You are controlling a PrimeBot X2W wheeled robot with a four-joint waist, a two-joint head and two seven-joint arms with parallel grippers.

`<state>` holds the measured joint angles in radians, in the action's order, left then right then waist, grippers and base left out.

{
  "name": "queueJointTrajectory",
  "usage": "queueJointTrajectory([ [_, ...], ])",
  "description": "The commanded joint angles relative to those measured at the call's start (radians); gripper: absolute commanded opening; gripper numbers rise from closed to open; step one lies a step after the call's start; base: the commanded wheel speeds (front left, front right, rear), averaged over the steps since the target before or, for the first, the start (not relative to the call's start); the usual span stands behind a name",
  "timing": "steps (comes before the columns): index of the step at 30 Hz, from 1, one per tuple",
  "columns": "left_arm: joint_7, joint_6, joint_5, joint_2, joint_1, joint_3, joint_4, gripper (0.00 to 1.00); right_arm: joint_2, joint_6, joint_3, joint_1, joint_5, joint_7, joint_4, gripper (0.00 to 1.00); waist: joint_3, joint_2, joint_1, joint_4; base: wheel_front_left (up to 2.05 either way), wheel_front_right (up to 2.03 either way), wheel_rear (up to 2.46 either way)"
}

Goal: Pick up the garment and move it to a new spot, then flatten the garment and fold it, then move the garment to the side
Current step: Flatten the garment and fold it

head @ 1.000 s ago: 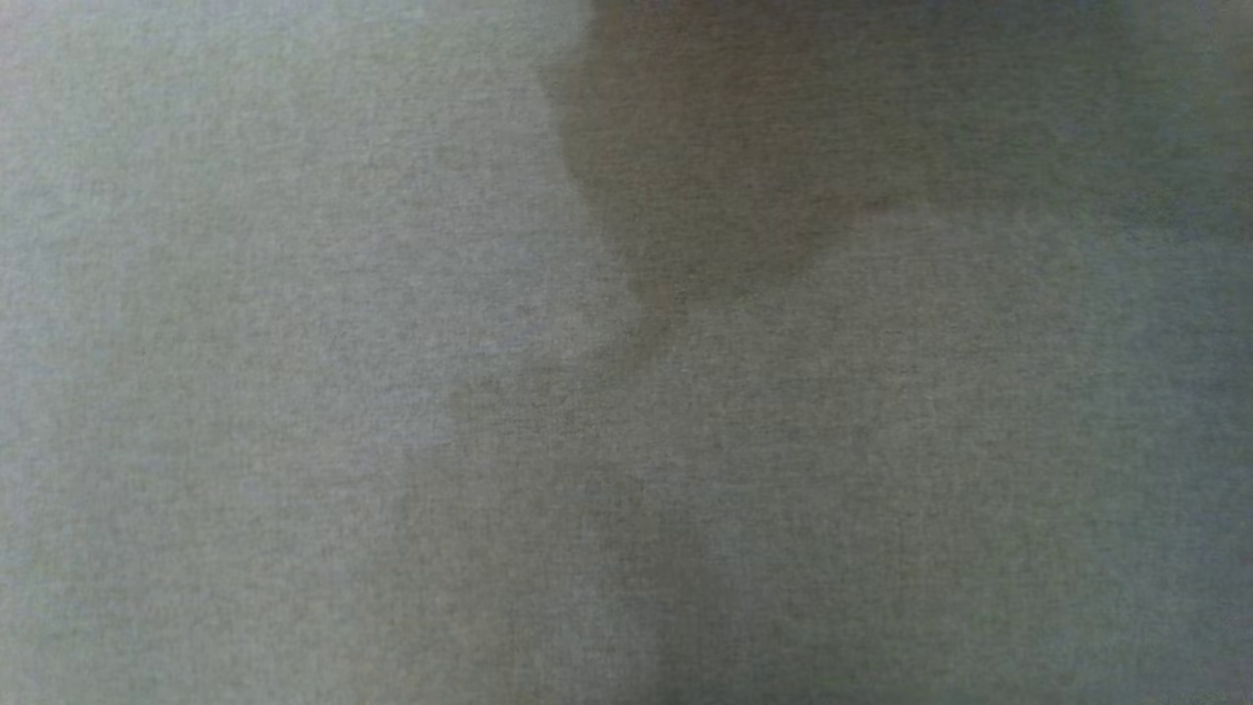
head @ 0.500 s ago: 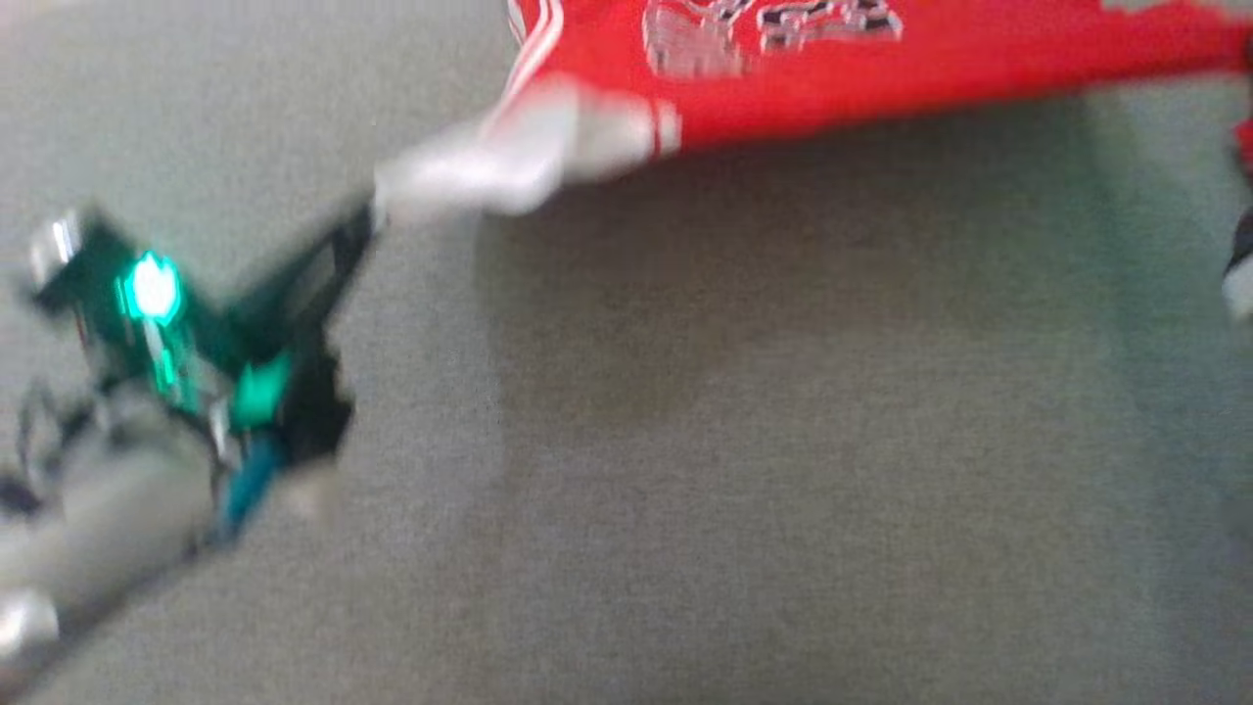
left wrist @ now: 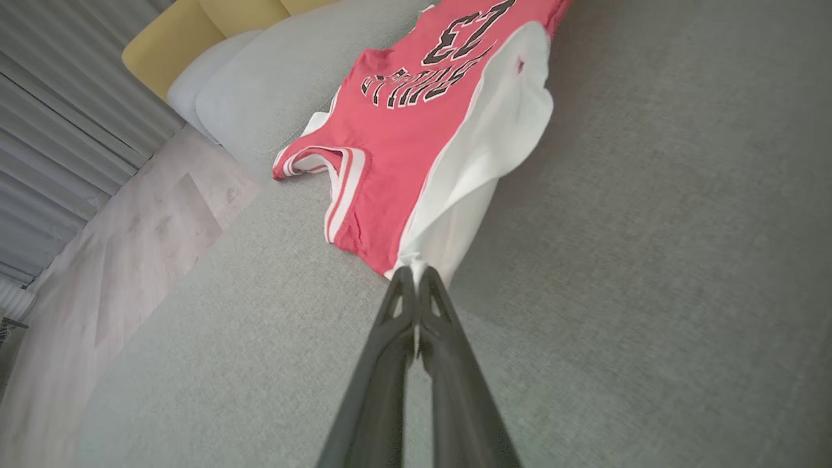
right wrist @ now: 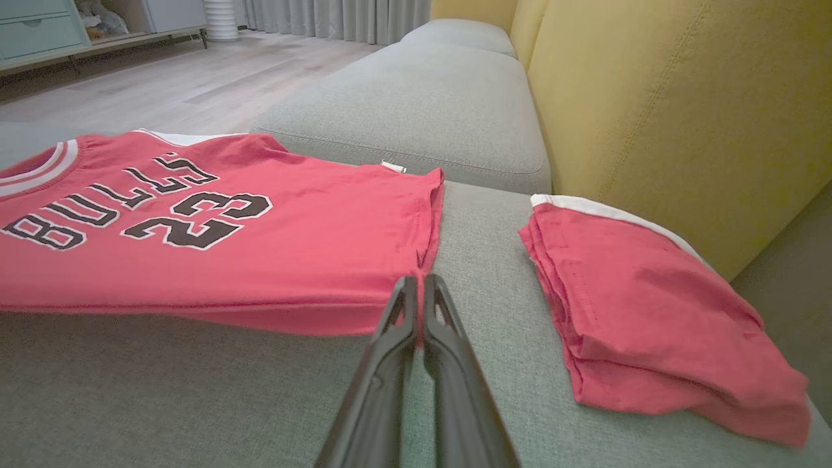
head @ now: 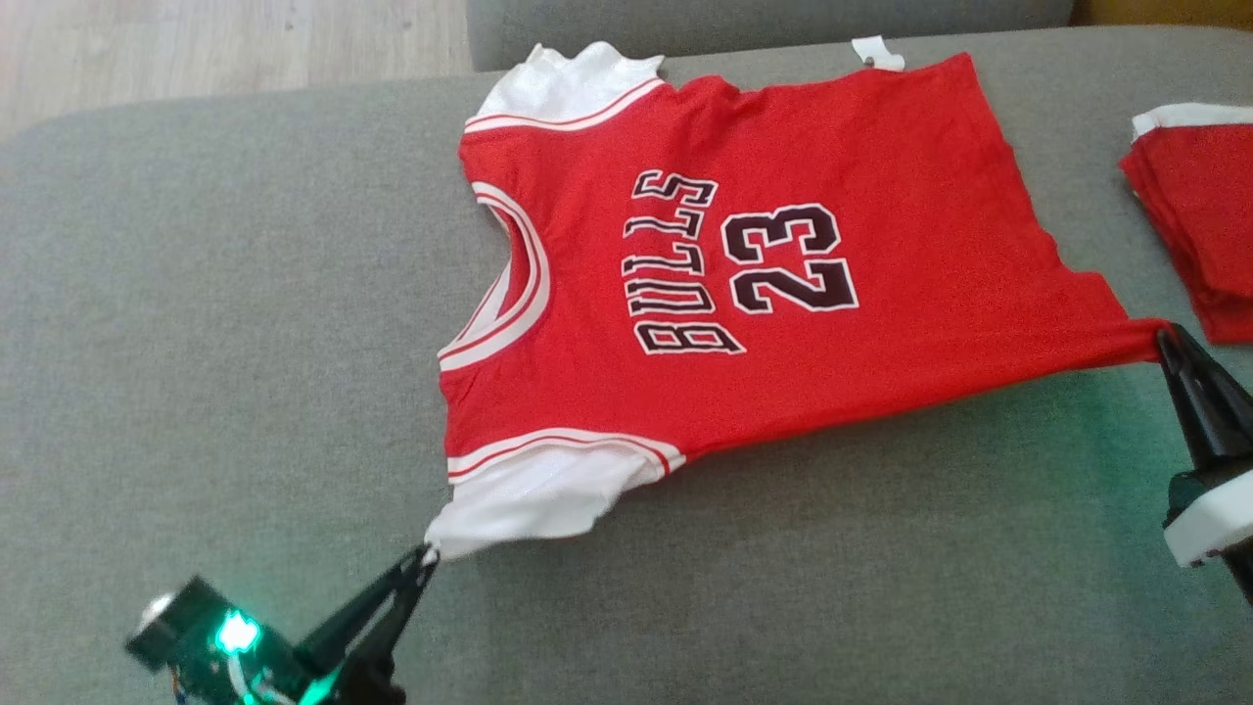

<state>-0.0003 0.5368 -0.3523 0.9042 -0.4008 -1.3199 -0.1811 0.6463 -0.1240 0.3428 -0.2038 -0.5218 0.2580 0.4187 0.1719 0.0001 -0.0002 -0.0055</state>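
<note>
My left gripper (head: 427,554) and right gripper (head: 1163,335) are clamped on corners of the jersey (head: 881,333) mid-frame, which looks nearly flat; folding and moving aside remain.

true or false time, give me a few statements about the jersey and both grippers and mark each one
1. The left gripper is shut on the white sleeve of the jersey. True.
2. The right gripper hangs open above the jersey. False: it is shut on a red hem corner.
3. The jersey reads BULLS 23. True.
4. The folded red garment lies on top of the jersey. False: it lies apart, beside it on the grey sofa.
</note>
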Motion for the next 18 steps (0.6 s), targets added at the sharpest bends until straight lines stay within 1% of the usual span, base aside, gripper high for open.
queueJointTrajectory([
  [1, 0.012, 0.002, 0.014, 0.044, -0.065, 0.050, -0.011, 0.00, 0.024, -0.007, -0.018, -0.011, 0.014, 0.004, -0.025, 0.00, 0.014, -0.0001, 0.0002, -0.005, 0.00, 0.00, 0.00],
  [2, 0.012, 0.002, 0.014, 0.044, -0.065, 0.050, -0.011, 0.00, 0.024, -0.007, -0.018, -0.011, 0.014, 0.004, -0.025, 0.00, 0.014, -0.0001, 0.0002, -0.005, 0.00, 0.00, 0.00],
  [4, 0.024, -0.013, 0.034, 0.046, -0.110, 0.061, 0.000, 0.00, 0.010, -0.007, -0.027, -0.020, 0.021, 0.004, -0.022, 0.00, 0.034, -0.0001, 0.0002, -0.008, 0.00, 0.00, 0.00],
  [6, 0.036, -0.041, 0.061, 0.045, -0.173, 0.075, 0.012, 0.00, -0.001, -0.007, -0.027, -0.041, 0.026, 0.004, -0.018, 0.00, 0.060, -0.0001, 0.0002, -0.011, 0.00, 0.00, 0.00],
  [9, 0.064, -0.099, 0.108, 0.031, -0.294, 0.100, 0.034, 0.00, -0.007, -0.007, -0.027, -0.088, 0.026, 0.004, -0.008, 0.00, 0.104, -0.0001, 0.0002, -0.011, 0.00, 0.00, 0.00],
  [15, 0.095, -0.244, 0.185, -0.015, -0.549, 0.145, 0.136, 0.00, -0.001, -0.007, 0.002, -0.208, 0.012, 0.004, 0.026, 0.00, 0.192, -0.0001, 0.0002, -0.016, 0.00, 0.00, 0.00],
  [18, 0.099, -0.295, 0.199, -0.043, -0.649, 0.166, 0.209, 0.00, 0.003, -0.007, 0.033, -0.279, 0.005, 0.004, 0.048, 0.00, 0.230, -0.0001, 0.0002, -0.026, 0.00, 0.00, 0.00],
])
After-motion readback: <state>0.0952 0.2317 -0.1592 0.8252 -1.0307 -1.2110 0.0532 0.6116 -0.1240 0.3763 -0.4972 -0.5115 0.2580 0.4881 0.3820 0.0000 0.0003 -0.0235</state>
